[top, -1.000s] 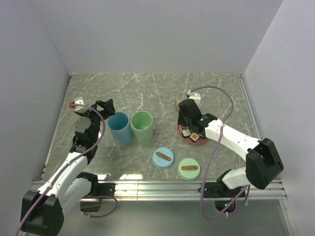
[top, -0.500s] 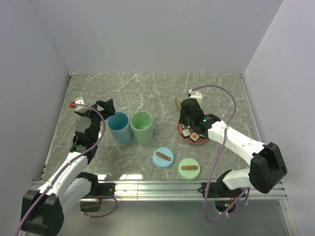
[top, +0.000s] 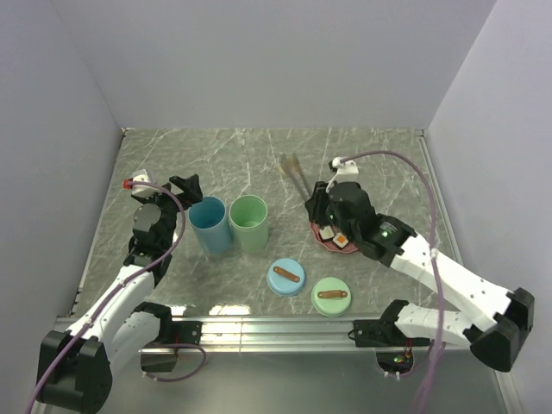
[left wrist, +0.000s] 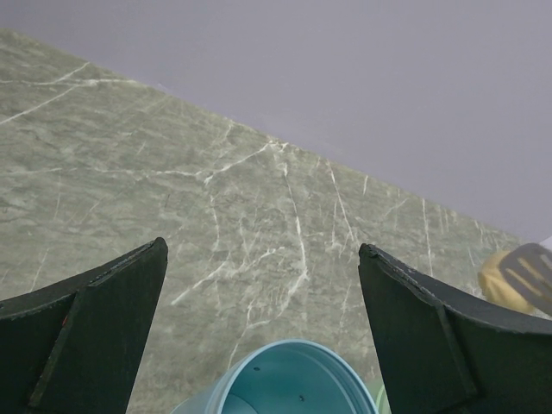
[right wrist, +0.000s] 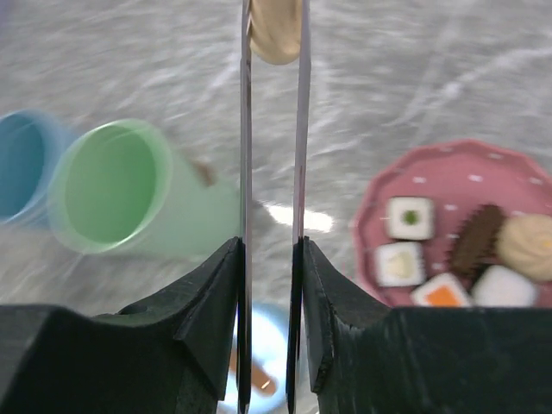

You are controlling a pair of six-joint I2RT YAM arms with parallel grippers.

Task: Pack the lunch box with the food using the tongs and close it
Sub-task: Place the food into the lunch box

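Clamps the tongs (right wrist: 302,129) in the right tool (right wrist: 269,259), pinching a beige ball (right wrist: 274,34) for carrying off the plate (right wrist: 431,164); holds left tool (left wrist: 260,250) released.

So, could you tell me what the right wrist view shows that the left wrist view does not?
Only the right wrist view shows the plate with the food on it, and the right gripper shut on the tongs. Only the left wrist view shows the left gripper, which is open. Both show the blue cup, the table and the tongs' tip holding a beige piece.
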